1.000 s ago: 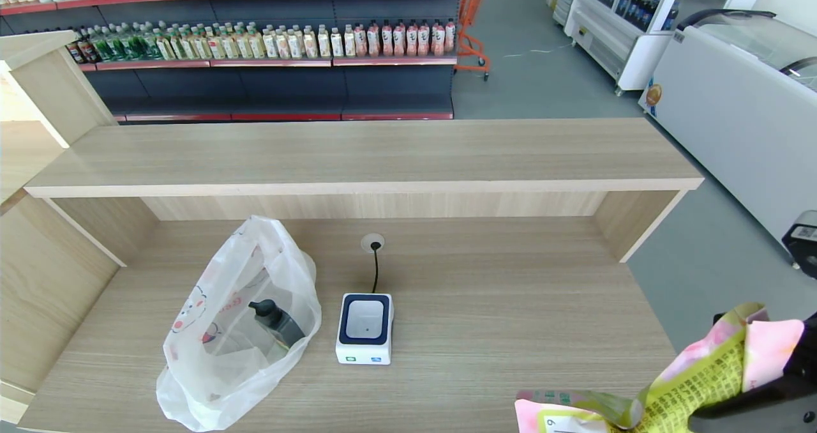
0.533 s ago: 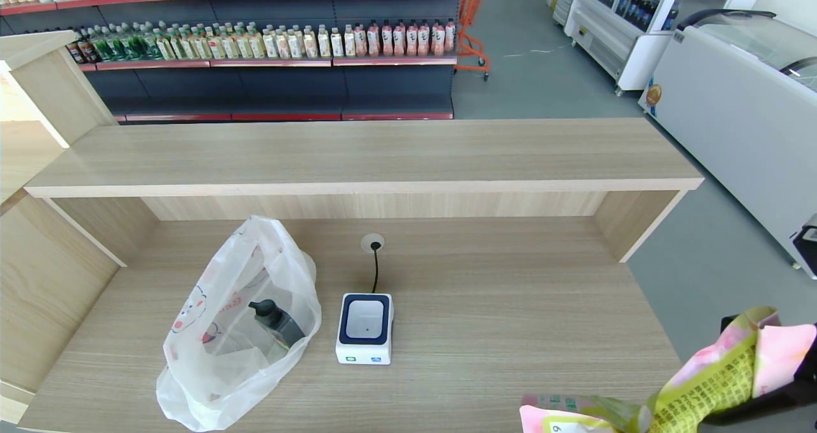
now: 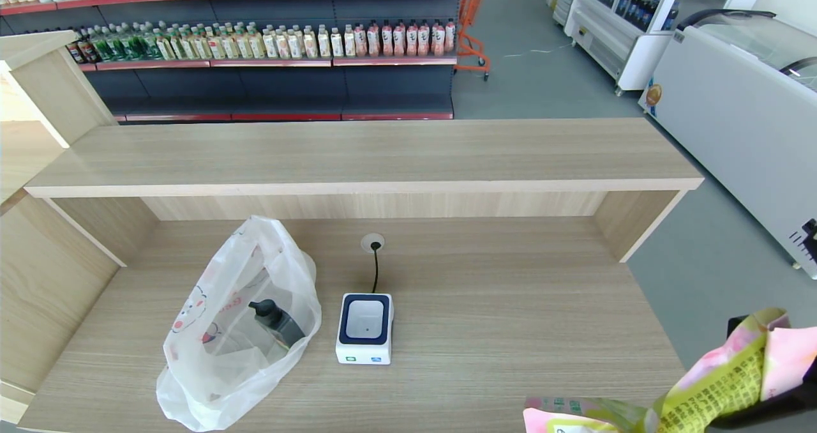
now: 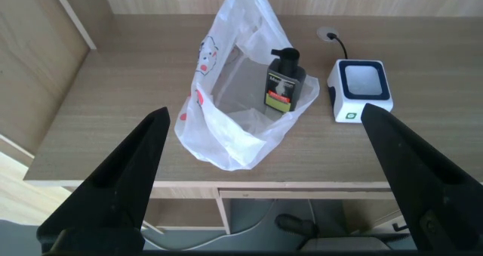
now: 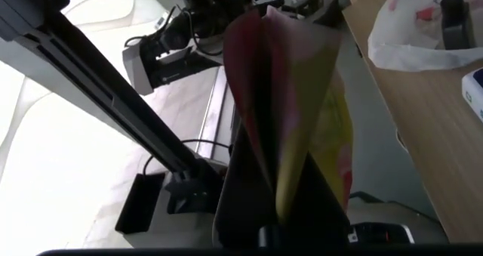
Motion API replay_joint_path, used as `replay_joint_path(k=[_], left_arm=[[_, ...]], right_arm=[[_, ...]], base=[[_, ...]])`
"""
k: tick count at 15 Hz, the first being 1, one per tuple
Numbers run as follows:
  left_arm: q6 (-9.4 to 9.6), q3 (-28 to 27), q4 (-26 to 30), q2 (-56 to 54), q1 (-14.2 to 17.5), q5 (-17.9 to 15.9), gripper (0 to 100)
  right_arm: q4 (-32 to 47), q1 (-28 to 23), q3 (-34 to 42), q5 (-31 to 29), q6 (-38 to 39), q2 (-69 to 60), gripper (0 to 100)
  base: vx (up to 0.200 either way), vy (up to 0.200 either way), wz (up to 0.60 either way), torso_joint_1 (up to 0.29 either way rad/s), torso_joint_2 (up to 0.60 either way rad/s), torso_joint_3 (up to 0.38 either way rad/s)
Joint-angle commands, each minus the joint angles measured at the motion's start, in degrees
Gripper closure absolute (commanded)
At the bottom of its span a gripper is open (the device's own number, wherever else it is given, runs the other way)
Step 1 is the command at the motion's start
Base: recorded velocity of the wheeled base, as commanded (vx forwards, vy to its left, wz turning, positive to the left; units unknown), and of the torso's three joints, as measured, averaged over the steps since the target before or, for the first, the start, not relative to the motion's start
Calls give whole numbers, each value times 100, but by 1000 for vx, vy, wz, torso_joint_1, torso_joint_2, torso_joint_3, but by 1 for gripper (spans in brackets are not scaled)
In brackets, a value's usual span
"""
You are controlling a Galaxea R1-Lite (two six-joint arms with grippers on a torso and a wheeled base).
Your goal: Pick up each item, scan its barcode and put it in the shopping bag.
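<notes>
Our right gripper [image 5: 281, 192] has its jaws pinching the pink and yellow-green crinkly snack packet [image 3: 721, 382]. It's held off the near right corner of the pale wooden tabletop [image 3: 510, 318], and we'd guess that's to bring its barcode to the white and navy box scanner [image 3: 364, 328] at centre. The left gripper [image 4: 264, 116] hangs near the white see-through plastic shopping bag [image 3: 210, 363] on the left, jaws spread wide. We count one packet, one scanner, one bag, and one dark pump bottle [image 3: 277, 324] already bagged.
</notes>
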Motion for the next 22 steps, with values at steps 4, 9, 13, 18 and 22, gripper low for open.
replay_joint_path(k=[4, 9, 13, 18, 22], left_arm=[[-2, 1, -1, -2, 0, 1, 0], [-11, 1, -1, -2, 0, 1, 0], [-2, 1, -1, -2, 0, 1, 0], [-11, 1, -1, -2, 0, 1, 0], [-2, 1, -1, -2, 0, 1, 0]], right_arm=[[76, -169, -47, -1246, 51, 5, 100], [348, -556, -276, -2442, 1844, -382, 100], [357, -863, -460, -3285, 3989, -602, 100], [990, -468, -504, -4990, 5254, 92, 100], [1333, -37, -478, -5342, 6054, -4, 100]], base=[[0, 0, 0, 0, 0, 0], [0, 0, 0, 0, 0, 0], [0, 0, 0, 0, 0, 0], [0, 0, 0, 0, 0, 0], [0, 0, 0, 0, 0, 0]])
